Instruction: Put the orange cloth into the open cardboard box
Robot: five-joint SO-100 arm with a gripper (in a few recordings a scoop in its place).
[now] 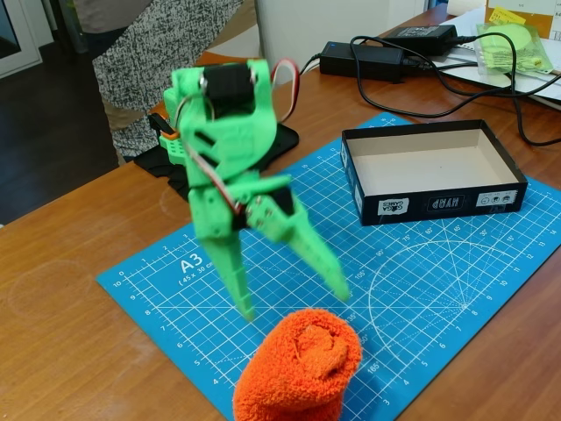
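I've got the green hand [294, 303] spread wide and gripping nothing, poised just above the orange cloth [300, 365] bunched at the near edge of the blue cutting mat [421, 281], with the open cardboard box [433, 172] sitting empty far right.

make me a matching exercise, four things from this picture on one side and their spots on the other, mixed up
Things:
1. orange cloth
2. cardboard box
3. gripper
4. green-yellow cloth

Places:
A. top right corner, in plastic wrap
B. bottom edge, on the blue mat
C. right part of the mat, empty
D. hanging open above the mat

Pairs: 1-B, 2-C, 3-D, 4-A
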